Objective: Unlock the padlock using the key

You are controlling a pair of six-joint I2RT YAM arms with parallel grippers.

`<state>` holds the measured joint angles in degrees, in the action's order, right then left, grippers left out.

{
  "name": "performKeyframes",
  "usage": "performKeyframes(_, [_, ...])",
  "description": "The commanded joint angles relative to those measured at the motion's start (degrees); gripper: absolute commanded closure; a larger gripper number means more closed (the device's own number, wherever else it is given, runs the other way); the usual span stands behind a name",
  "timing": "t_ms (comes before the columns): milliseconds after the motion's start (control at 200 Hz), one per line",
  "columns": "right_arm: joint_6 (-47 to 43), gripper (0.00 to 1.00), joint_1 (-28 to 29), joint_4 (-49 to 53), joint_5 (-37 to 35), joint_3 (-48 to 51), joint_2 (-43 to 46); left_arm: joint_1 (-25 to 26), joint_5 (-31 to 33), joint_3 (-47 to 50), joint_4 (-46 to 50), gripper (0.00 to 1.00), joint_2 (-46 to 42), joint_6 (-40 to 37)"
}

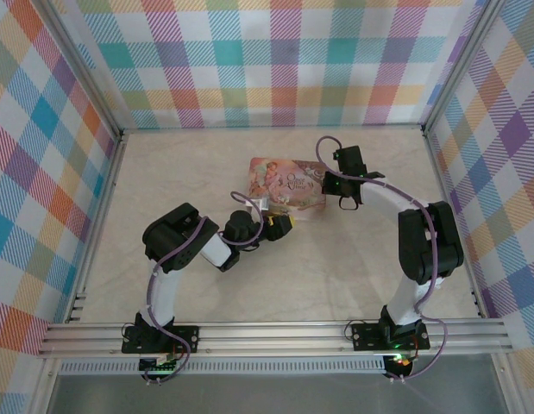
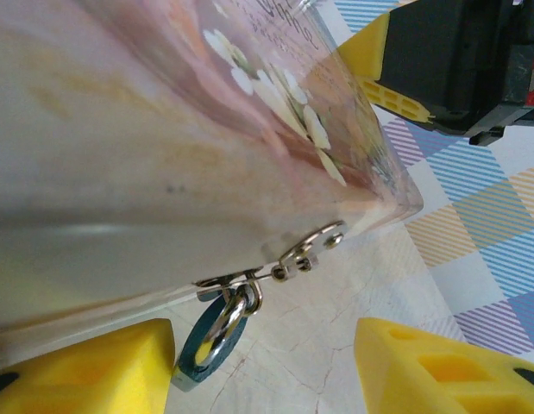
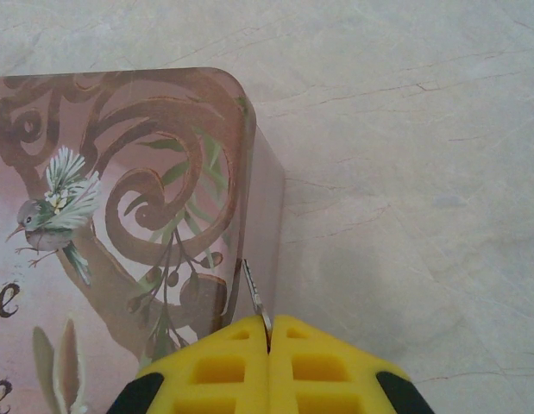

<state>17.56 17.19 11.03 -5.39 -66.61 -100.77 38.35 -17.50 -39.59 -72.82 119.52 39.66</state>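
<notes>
The small blue padlock (image 2: 202, 349) hangs by its shiny shackle from the hasp (image 2: 288, 259) on the pink picture tin (image 1: 288, 185). My left gripper (image 2: 267, 366) is open; its yellow fingers (image 2: 94, 371) flank the padlock, the left one touching or nearly touching the lock body. My right gripper (image 3: 268, 332) is shut on the key (image 3: 254, 293), a thin toothed metal blade sticking out from between the pads, right at the corner edge of the tin (image 3: 120, 216). In the top view the right gripper (image 1: 346, 191) sits at the tin's right end and the left gripper (image 1: 265, 217) at its near side.
The pale marbled table (image 1: 336, 267) lies around the tin. Checked cloth walls (image 1: 275, 60) close in the back and both sides. The right arm's gripper body (image 2: 461, 60) shows past the tin's far corner in the left wrist view.
</notes>
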Motion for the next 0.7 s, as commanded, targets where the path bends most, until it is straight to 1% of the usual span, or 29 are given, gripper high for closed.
performKeyframes(0, [0.9, 1.00, 1.4, -0.9, 2.3, 0.3, -0.4, -0.5, -0.9, 0.5, -2.2, 0.43, 0.1, 0.1])
performKeyframes(225, [1.0, 1.00, 2.2, -1.2, 2.1, 0.5, -0.6, -0.5, -1.0, -0.7, -1.9, 0.43, 1.1, 1.1])
performKeyframes(280, [1.0, 1.00, 2.2, -1.1, 2.2, 0.6, -0.5, -0.5, -1.0, -0.7, -1.7, 0.41, 1.1, 1.2])
performKeyframes(335, [1.0, 1.00, 2.2, -1.1, 2.2, 0.7, -0.4, -0.5, -0.8, -0.7, -1.4, 0.37, 0.9, 1.1])
performKeyframes(430, [0.9, 1.00, 2.2, -1.0, 1.8, 0.9, -0.2, -0.6, -0.4, -0.3, -0.7, 0.36, 0.3, 0.8])
performKeyframes(480, [0.8, 1.00, 2.2, -1.0, 1.9, 0.8, -0.1, -0.6, -0.3, -0.1, -0.3, 0.38, 0.1, 0.6])
performKeyframes(570, [0.8, 1.00, 2.2, -1.0, 1.9, 0.9, -0.1, -0.7, -0.7, 0.1, -0.2, 0.43, 0.0, 0.7])
performKeyframes(575, [0.8, 1.00, 2.2, -1.0, 1.9, 0.9, -0.1, -0.8, -0.7, 0.1, -0.2, 0.44, 0.0, 0.7])
performKeyframes(580, [0.8, 1.00, 2.2, -1.0, 1.9, 0.9, -0.1, -0.8, -0.7, 0.1, -0.2, 0.46, 0.0, 0.7])
performKeyframes(640, [0.9, 1.00, 2.2, -1.2, 2.0, 0.9, -0.1, -0.9, -1.1, 0.0, 0.4, 0.53, 0.0, 0.9])
performKeyframes(695, [1.0, 1.00, 2.2, -1.2, 2.0, 0.9, -0.1, -1.1, -1.3, -0.1, 0.8, 0.54, 0.1, 1.0])
